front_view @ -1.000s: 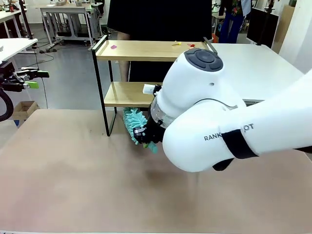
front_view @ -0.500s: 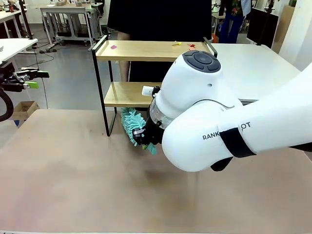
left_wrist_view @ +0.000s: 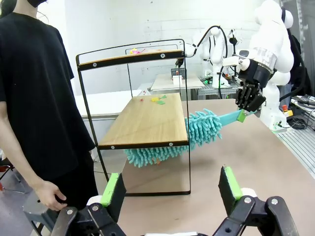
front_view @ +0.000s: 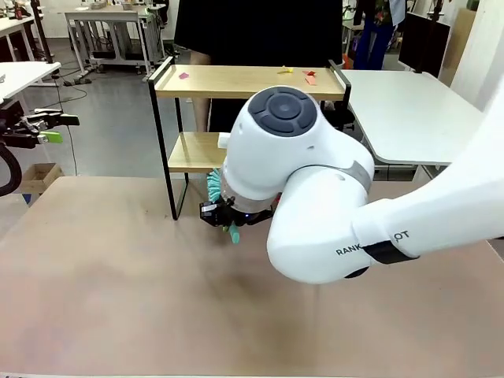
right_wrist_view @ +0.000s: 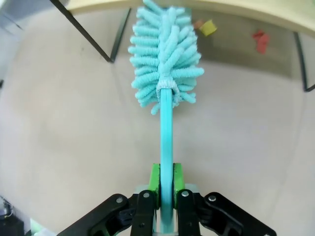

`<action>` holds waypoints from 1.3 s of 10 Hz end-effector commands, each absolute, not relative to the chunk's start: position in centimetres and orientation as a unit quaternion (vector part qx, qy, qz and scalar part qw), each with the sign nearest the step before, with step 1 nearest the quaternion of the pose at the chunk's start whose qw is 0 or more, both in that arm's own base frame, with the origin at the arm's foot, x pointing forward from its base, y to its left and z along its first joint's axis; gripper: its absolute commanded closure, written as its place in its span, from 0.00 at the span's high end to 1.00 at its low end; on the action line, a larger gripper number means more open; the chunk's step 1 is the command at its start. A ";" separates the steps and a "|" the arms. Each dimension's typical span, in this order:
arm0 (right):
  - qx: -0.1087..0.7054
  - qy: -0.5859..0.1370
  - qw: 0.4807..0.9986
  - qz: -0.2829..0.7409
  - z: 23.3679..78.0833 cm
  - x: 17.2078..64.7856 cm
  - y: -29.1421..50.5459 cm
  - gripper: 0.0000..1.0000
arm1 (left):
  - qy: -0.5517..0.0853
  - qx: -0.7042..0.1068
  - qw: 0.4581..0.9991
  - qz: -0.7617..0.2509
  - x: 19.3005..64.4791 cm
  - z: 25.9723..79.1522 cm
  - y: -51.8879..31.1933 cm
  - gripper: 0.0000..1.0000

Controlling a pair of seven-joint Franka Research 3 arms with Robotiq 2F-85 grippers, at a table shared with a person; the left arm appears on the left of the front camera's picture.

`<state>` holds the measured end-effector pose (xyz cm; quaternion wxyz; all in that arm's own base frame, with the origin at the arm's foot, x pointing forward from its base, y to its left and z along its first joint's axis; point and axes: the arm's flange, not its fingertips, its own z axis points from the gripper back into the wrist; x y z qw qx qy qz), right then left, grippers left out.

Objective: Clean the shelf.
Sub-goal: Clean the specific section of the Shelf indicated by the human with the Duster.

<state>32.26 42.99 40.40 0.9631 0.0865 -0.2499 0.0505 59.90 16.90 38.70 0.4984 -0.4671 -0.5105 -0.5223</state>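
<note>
1. Right, nearest me: my left end effector (left_wrist_view: pixel 172 189) hangs off to the side of the brown table (front_view: pixel 118 299), green fingers spread wide, nothing between them.
2. Further in, my right end effector (right_wrist_view: pixel 166 179) sits low over the table just in front of the shelf (front_view: pixel 236 81), pads pinching the flat handle of the teal duster (right_wrist_view: pixel 165 83).
3. Next, the duster's fluffy head points away from me and is tucked under the shelf's lower board; it looks to brush the table top there.
4. Now the shelf itself: upright at the table's far edge, small coloured scraps (front_view: pixel 309 77) on the top board, a few more on the lower one.
5. Behind it, a person (front_view: pixel 252 31) in a black top stands close, one hand (left_wrist_view: pixel 49 194) hanging at the side.
</note>
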 end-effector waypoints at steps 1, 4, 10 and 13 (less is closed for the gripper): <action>0.066 -0.261 0.962 0.040 37.2 34.1 48.4 0.13 | -0.511 -0.465 0.496 -0.526 59.8 38.9 16.9 1.00; 0.066 -0.269 0.961 0.028 35.9 34.9 50.6 0.13 | -0.511 -0.465 0.496 -0.526 59.8 38.9 16.9 1.00; 0.062 -0.301 0.951 0.002 34.7 36.9 54.1 0.13 | -0.511 -0.465 0.496 -0.526 59.8 38.9 16.9 1.00; 0.069 -0.275 0.959 -0.002 34.1 37.1 53.9 0.13 | -0.511 -0.465 0.496 -0.526 59.8 38.9 16.9 1.00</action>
